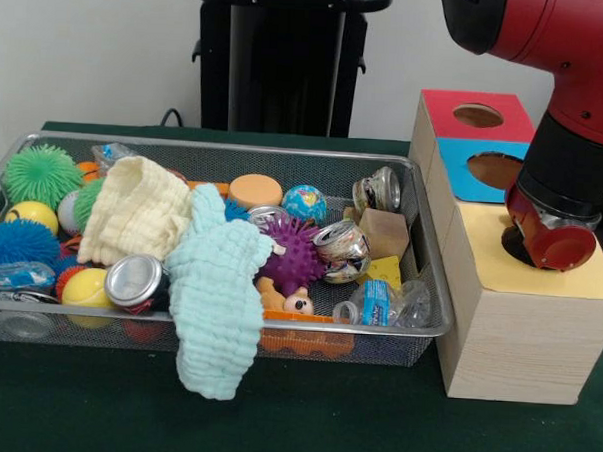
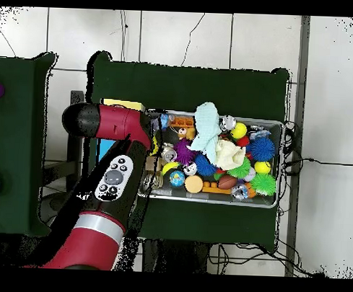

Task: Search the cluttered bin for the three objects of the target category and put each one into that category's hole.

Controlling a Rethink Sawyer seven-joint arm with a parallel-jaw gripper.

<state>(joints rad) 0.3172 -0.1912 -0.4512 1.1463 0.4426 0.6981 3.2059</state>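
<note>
Over the box's (image 1: 522, 326) yellow hole hangs the arm (image 1: 563, 187) — whether its gripper holds anything, I cannot tell. Cans, balls and cloths crowd the bin (image 1: 417, 336) — sorting looks far from finished.

Wire-mesh metal bin (image 1: 420, 253), soft crinkled mint cloth (image 1: 216, 302); shiny dented can (image 1: 134, 280), pale matt wood box (image 1: 522, 341)

A dark green cloth is covering the bench (image 1: 303, 426). A plain white wall (image 1: 89, 47) is standing behind it. From above, a pale tiled floor (image 2: 212, 37) is showing, with thin cables (image 2: 309, 160) trailing across.
</note>
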